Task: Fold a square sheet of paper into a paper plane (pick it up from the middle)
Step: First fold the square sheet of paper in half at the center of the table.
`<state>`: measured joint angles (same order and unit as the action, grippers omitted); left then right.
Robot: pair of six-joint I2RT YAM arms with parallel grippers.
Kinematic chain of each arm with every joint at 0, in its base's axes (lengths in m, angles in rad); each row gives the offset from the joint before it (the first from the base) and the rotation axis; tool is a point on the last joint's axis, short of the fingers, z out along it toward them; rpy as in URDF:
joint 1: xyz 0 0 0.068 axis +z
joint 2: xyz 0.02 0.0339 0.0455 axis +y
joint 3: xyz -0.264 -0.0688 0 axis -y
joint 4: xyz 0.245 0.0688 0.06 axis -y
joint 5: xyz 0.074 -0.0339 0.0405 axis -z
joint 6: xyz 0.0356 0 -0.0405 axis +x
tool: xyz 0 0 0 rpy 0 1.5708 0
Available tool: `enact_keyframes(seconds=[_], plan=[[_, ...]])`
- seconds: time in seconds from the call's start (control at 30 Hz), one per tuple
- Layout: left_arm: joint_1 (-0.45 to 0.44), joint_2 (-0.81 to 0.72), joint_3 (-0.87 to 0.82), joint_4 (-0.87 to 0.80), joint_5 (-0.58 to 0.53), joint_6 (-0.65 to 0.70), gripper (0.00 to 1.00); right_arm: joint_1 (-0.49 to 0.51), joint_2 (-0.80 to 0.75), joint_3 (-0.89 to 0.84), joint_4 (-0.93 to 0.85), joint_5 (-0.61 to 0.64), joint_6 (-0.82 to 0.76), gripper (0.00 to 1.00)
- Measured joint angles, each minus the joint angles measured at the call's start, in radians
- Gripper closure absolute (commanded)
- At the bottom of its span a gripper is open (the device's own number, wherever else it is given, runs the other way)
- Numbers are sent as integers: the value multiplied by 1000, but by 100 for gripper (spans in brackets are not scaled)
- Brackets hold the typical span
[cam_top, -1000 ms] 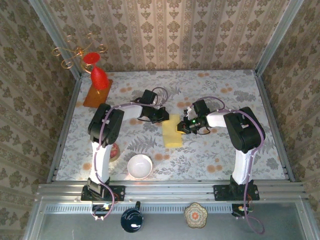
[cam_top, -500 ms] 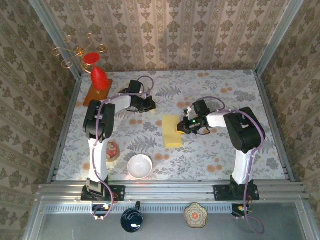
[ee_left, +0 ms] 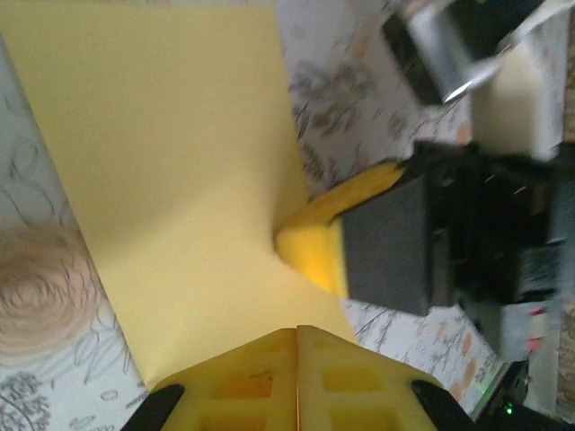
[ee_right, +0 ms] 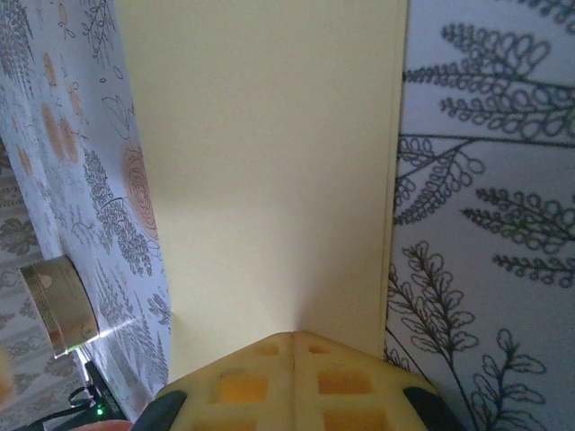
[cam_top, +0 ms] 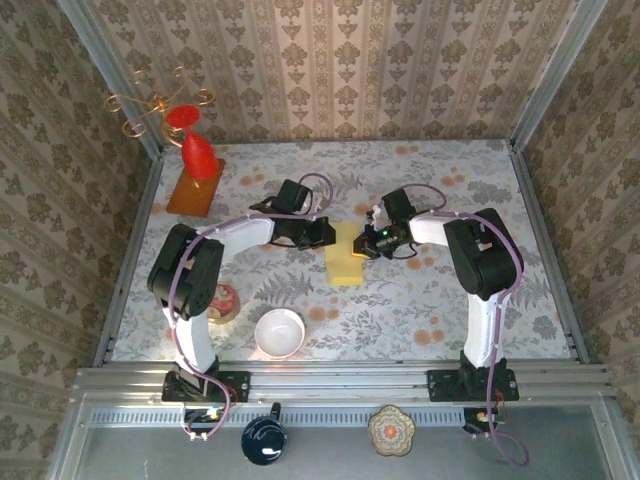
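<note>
Yellow paper (cam_top: 346,265) | far edge partly hidden | left jaws closed | right jaws closed | grip unclear

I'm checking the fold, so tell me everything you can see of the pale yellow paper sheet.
The pale yellow paper sheet is thin, plain and unmarked: a narrow rectangle lying flat on the floral tablecloth. A second layer's edge runs along one long side, so it looks folded over. The shut left gripper is raised above it and the shut right gripper touches its right long side; pinching or pressing is unclear.
</note>
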<state>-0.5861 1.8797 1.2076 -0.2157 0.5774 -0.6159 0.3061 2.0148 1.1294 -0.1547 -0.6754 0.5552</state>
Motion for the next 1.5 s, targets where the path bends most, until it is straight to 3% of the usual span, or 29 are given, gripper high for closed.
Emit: enact_keyframes(seconds=[0.3, 0.6, 0.87, 1.07, 1.27, 1.5], plan=[[-41, 119, 28, -2, 29, -44, 91, 0, 1, 2, -4, 1, -6, 97], [-39, 129, -23, 5, 40, -50, 91, 0, 1, 1, -3, 5, -6, 97], [5, 48, -158, 71, 53, -39, 92, 0, 0, -5, 4, 6, -6, 97], [40, -63, -215, -47, 3, -27, 91, 0, -1, -8, 7, 6, -6, 97], [-32, -101, -146, -31, -5, -44, 92, 0, -3, -13, 16, 6, -5, 97], [-98, 11, -91, 6, 2, -66, 92, 0, -3, -14, 17, 7, -3, 97]])
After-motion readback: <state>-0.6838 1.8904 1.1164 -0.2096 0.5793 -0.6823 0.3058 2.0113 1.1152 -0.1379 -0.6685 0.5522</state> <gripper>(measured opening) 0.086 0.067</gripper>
